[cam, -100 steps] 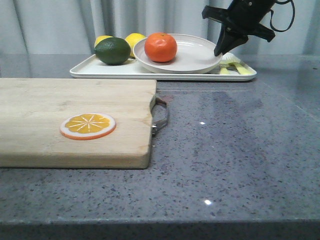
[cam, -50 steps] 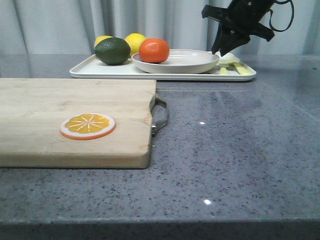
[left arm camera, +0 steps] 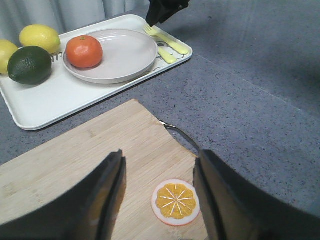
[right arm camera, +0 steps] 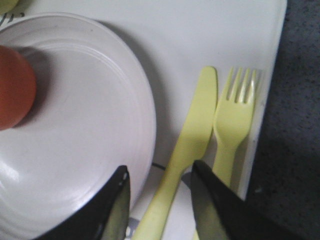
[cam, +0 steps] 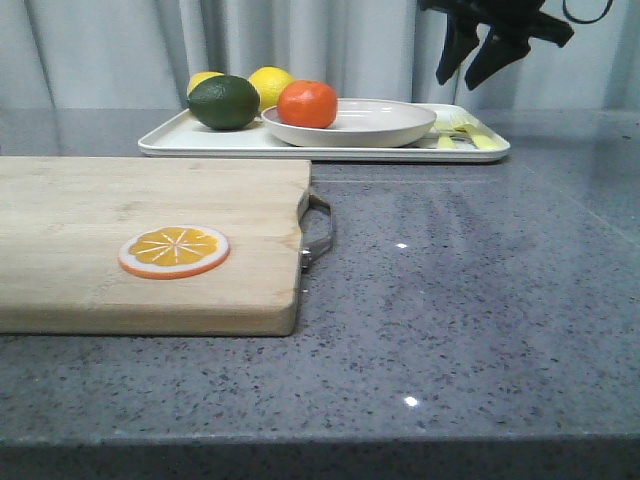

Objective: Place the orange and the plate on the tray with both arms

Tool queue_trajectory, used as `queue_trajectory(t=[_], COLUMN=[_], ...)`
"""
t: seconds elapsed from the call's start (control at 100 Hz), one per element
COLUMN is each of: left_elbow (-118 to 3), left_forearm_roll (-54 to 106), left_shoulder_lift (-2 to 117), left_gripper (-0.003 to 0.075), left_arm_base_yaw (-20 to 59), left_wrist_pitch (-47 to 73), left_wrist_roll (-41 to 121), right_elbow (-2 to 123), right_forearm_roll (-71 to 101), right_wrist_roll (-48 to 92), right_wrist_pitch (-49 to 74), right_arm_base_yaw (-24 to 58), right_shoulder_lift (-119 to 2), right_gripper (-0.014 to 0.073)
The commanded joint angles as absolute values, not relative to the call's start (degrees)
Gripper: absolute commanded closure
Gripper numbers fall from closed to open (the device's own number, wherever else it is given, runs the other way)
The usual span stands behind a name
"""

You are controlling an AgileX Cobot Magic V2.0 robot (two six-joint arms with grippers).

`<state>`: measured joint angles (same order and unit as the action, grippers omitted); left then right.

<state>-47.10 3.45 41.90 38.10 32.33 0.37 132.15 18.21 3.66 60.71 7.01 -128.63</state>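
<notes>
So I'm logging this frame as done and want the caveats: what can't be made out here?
- Bear drawing on the tray: hidden under the plate in every view.
- Orange: cut off by the right wrist view's edge.
- One lemon: mostly behind the lime in the front view.
- Left gripper: out of the front view.
- Right gripper: arm cut off by the front view's top edge.

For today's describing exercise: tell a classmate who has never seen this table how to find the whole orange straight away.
Look to the far side of the table, at the white tray behind the cutting board. On it lies a round off-white plate, and the orange sits on the plate's left side. It is the only bright orange fruit; the neighbours beside it are a dark green lime and two yellow lemons.
</notes>
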Motion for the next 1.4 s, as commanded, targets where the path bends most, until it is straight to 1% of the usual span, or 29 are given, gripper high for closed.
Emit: queue_trajectory(t=[0.0, 0.06, 0.17, 0.31, 0.49, 0.67, 0.94, 1.16, 1.25, 1.39], left_elbow=[-48.56, -48.56, -48.56, -48.56, -48.56, -48.56, -48.56, -48.56, -48.56, -48.56], left_forearm_roll=[3.75, 3.75, 3.85, 3.85, 3.96, 3.96, 3.96, 3.96, 3.96, 3.96], left_shoulder_lift=[42.05, 42.05, 42.05, 42.05, 42.05, 42.05, 42.05, 42.05, 42.05, 42.05], left_gripper=[0.0409, 0.0409, 0.0409, 0.0409, 0.0409, 0.0409, 0.0409, 0.0411, 0.0443, 0.0539], left_arm_base_yaw=[38.03, 38.03, 38.03, 38.03, 38.03, 38.03, 38.03, 38.03, 38.03, 38.03], left_wrist_pitch=[28.13, 28.13, 28.13, 28.13, 28.13, 28.13, 28.13, 28.13, 28.13, 28.13], left_wrist_roll=[0.41, 0.41, 0.41, 0.41, 0.41, 0.41, 0.41, 0.41, 0.41, 0.41], right_elbow=[134.02, 134.02, 134.02, 134.02, 133.96, 130.88, 115.2, 95.67, 87.11, 75.42], right_forearm_roll=[17.34, 17.0, 16.91, 16.91, 16.6, 16.55, 15.56, 14.99, 14.96, 13.29], right_wrist_roll=[5.75, 5.81, 6.83, 7.0, 7.0, 7.0, 7.13, 7.6, 7.66, 7.66], right_wrist_pitch=[61.86, 64.11, 67.28, 69.65, 72.89, 72.49, 67.5, 57.47, 53.0, 48.05], right_arm_base_yaw=[6.95, 6.95, 6.95, 6.95, 6.95, 6.95, 6.95, 6.95, 6.95, 6.95], right_shoulder_lift=[-122.27, -120.75, -118.11, -114.31, -109.4, -103.33, -90.44, -75.52, -69.69, -60.74], right_gripper=[0.0382, 0.0435, 0.0508, 0.0568, 0.0579, 0.0579, 0.0579, 0.0579, 0.0579, 0.0579])
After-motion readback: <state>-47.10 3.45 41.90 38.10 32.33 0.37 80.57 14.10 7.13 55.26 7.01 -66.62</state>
